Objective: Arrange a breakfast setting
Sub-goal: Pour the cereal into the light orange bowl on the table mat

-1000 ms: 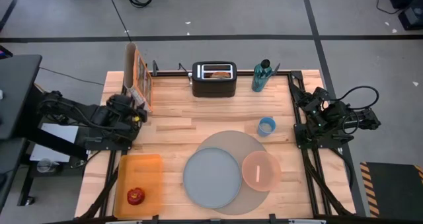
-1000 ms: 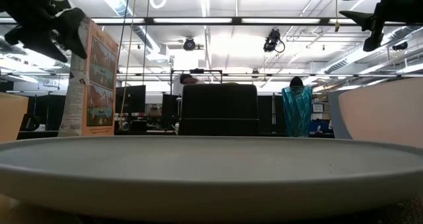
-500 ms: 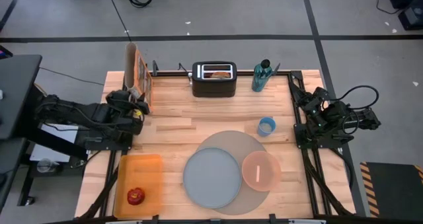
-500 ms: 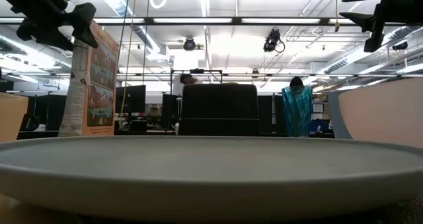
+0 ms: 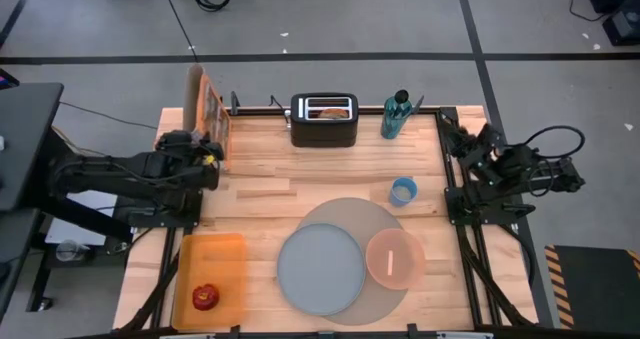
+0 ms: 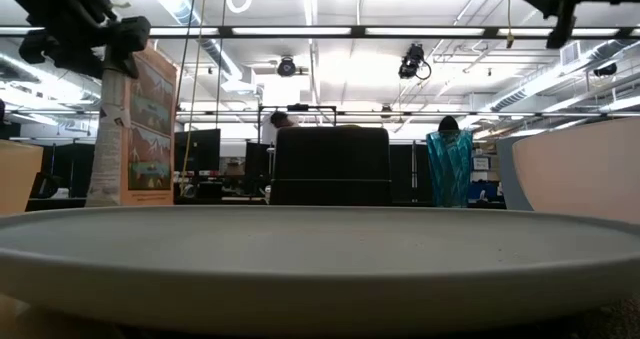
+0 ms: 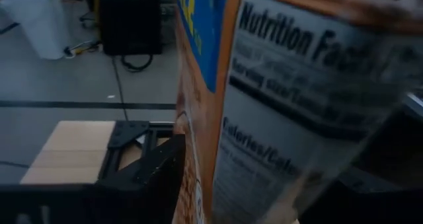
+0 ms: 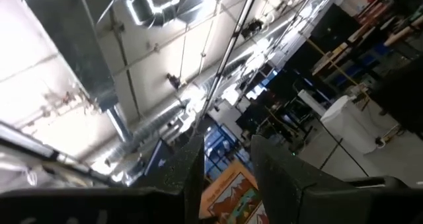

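Red apple [image 5: 205,297] in orange tray [image 5: 213,256].

The plate [image 5: 320,270] and bowl [image 5: 394,257] are set on the mat [image 5: 345,219], bowl right of plate. The cup [image 5: 403,191] is placed just behind the mat. The apple [image 5: 205,297] is held in the tray [image 5: 210,254] to the left.

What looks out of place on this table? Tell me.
The cereal box leans at the table's back-left corner, the left hand around it. The red apple sits alone on the orange tray, off the grey mat.
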`<state>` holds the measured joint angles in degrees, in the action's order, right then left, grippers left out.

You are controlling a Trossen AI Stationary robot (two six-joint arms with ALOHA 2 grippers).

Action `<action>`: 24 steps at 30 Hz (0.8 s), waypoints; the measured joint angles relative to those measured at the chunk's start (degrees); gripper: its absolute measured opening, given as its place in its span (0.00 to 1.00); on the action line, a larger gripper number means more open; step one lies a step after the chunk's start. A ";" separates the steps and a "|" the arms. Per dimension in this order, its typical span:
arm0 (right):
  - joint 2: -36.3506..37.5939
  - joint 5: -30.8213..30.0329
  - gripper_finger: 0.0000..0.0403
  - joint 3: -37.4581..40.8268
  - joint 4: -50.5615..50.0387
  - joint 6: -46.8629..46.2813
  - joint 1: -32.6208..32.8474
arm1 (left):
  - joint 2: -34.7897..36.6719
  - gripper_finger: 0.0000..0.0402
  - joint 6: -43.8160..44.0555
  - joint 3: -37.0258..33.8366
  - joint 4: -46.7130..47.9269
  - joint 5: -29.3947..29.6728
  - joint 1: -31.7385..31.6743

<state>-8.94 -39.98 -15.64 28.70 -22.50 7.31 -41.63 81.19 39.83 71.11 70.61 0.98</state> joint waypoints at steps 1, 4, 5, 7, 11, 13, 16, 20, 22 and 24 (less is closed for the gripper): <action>-0.88 0.53 0.33 -1.20 -1.31 0.00 0.00 | 0.00 0.58 0.00 0.00 -0.11 0.43 -0.75; -3.73 1.09 0.33 -4.51 -4.78 0.02 0.00 | 0.00 0.58 0.00 0.01 -0.11 1.69 -2.18; -4.59 1.13 0.33 -5.39 -5.64 0.02 0.00 | 0.01 0.58 0.00 0.00 -0.11 1.73 -2.44; -6.16 1.25 0.33 -6.83 -6.77 0.01 0.00 | 0.02 0.57 0.00 0.01 -0.11 1.85 -2.58; -8.91 2.96 0.33 -8.72 -7.03 -0.28 0.00 | 0.12 0.51 -4.61 0.02 -2.43 2.03 -2.01; -10.01 3.55 0.33 -9.24 -7.02 -0.79 0.00 | 0.21 0.45 -8.93 0.02 -4.60 2.11 -1.99; -11.44 3.71 0.33 -9.50 -7.04 -1.92 0.00 | 0.55 0.35 -13.04 0.02 -6.78 2.15 -1.99; -13.14 4.23 0.33 -9.52 -7.00 -4.06 0.00 | 1.86 0.20 -13.31 0.02 -6.93 2.12 -1.99; -14.05 4.63 0.33 -9.52 -7.00 -4.75 0.00 | 3.20 0.11 -13.33 0.02 -6.97 1.76 -1.99; -15.04 5.08 0.33 -9.52 -6.98 -5.26 0.00 | 4.77 0.04 -13.32 0.40 -6.86 1.24 -1.99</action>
<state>-23.98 -34.90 -25.17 21.73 -27.76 7.31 -36.85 67.87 40.23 64.25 71.85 -1.02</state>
